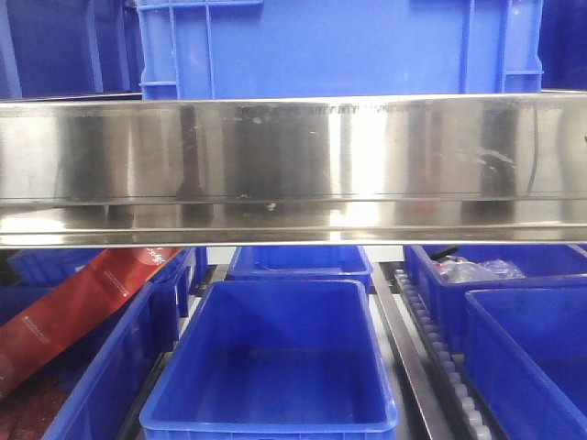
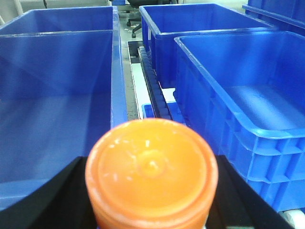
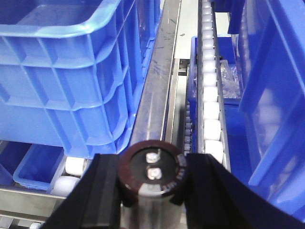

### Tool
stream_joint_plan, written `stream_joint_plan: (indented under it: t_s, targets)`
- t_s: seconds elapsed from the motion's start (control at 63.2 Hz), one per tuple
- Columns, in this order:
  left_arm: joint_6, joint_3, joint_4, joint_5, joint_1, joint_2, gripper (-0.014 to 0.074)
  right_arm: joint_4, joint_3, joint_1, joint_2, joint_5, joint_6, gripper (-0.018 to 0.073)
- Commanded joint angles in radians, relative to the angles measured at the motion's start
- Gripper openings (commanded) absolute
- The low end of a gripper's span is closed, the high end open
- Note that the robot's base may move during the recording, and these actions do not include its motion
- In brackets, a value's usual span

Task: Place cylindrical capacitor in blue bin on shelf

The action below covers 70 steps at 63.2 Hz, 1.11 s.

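Filling the bottom of the left wrist view is the round orange end of the cylindrical capacitor [image 2: 151, 167]. My left gripper [image 2: 151, 198] is shut on it, a black finger [image 2: 52, 202] showing on each side. It hovers over the gap between two blue bins [image 2: 52, 95] [image 2: 248, 100]. My right gripper [image 3: 155, 186] is shut on a dark brown can [image 3: 153, 171] with two metal terminals, above a steel rail [image 3: 155, 90]. The shelf's shiny steel beam [image 1: 293, 156] crosses the front view, with an empty blue bin [image 1: 275, 408] below it. Neither gripper shows in the front view.
A red package [image 1: 83, 302] leans in the lower-left bin. Clear plastic bags [image 1: 477, 270] lie in the right bin. A large blue crate [image 1: 339, 46] sits above the beam. White roller tracks [image 3: 209, 95] run between a blue bin [image 3: 71, 71] and others on the right.
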Motion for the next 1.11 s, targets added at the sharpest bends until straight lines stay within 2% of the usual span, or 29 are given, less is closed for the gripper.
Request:
stream_joint_plan:
  t_s: [0.0, 0.316, 0.395, 0.443, 0.474, 0.553, 0.648, 0.743, 0.87, 0.949, 1.091]
  targets:
    - [0.000, -0.006, -0.003, -0.040, -0.006, -0.006, -0.0111, -0.004, -0.009, 0.002, -0.005, -0.017, -0.007, -0.0162]
    - [0.000, -0.006, -0.003, -0.063, -0.006, -0.006, -0.0111, -0.004, -0.009, 0.002, -0.005, -0.026, -0.007, -0.0162]
    - [0.000, -0.012, -0.033, -0.065, -0.006, 0.010, -0.0111, 0.000, -0.013, 0.002, -0.005, -0.016, -0.007, -0.0162]
    - [0.044, -0.023, -0.087, -0.053, -0.008, 0.033, -0.0111, 0.011, -0.015, 0.002, -0.005, -0.015, -0.007, -0.0162]
    - [0.102, -0.036, -0.124, -0.043, -0.011, 0.049, -0.0111, 0.011, -0.015, 0.002, -0.005, -0.015, -0.007, -0.0162]
    - [0.197, -0.090, -0.219, -0.036, -0.043, 0.108, -0.0111, 0.012, -0.015, 0.002, -0.005, -0.028, -0.007, -0.0162]
    - [0.235, -0.175, -0.269, -0.038, -0.110, 0.193, -0.0111, 0.012, -0.015, 0.002, -0.005, -0.042, -0.007, -0.0162]
    - [0.236, -0.281, -0.253, -0.036, -0.210, 0.294, -0.0111, 0.012, -0.015, 0.002, -0.005, -0.049, -0.007, -0.0162]
    - [0.236, -0.426, -0.186, -0.041, -0.321, 0.463, -0.0111, 0.012, -0.015, 0.002, -0.005, -0.055, -0.007, -0.0162]
    - [0.236, -0.530, -0.181, -0.045, -0.352, 0.568, -0.0111, 0.012, -0.015, 0.002, -0.005, -0.055, -0.007, -0.0162]
    - [0.236, -0.692, -0.183, -0.045, -0.355, 0.747, -0.0111, 0.012, -0.015, 0.002, -0.005, -0.055, -0.007, -0.0162]
